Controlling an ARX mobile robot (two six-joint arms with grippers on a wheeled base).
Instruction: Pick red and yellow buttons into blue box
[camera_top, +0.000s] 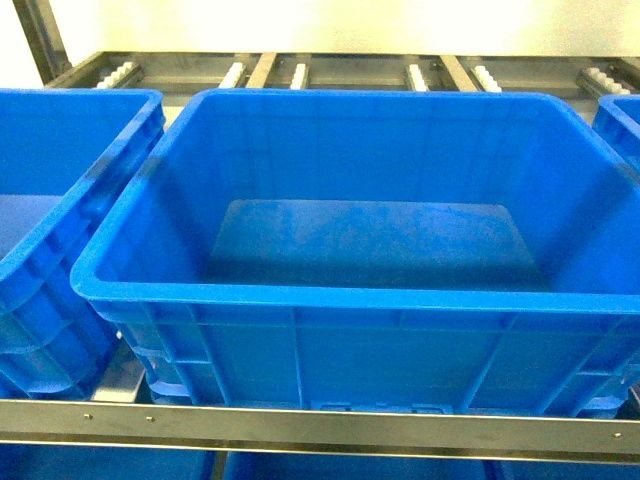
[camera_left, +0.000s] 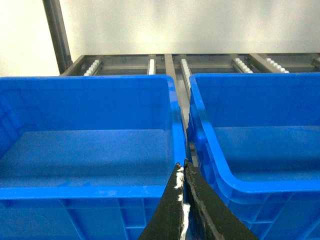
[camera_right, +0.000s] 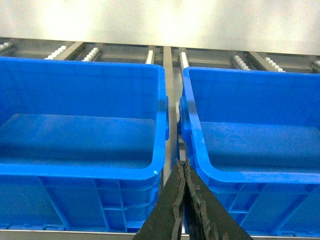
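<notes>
The red and yellow buttons are out of view in every frame. A large blue box fills the middle of the head view, and its floor is bare. Neither gripper shows in the head view. In the left wrist view my left gripper is shut, its black fingers pressed together with nothing held, in front of the gap between two blue boxes. My right gripper is shut in the same way, with nothing in it, before the gap between two boxes in the right wrist view.
More blue boxes flank the middle one, a left box and a right box. They stand on a metal roller rack with a steel front rail. A dark upright post stands at the back left.
</notes>
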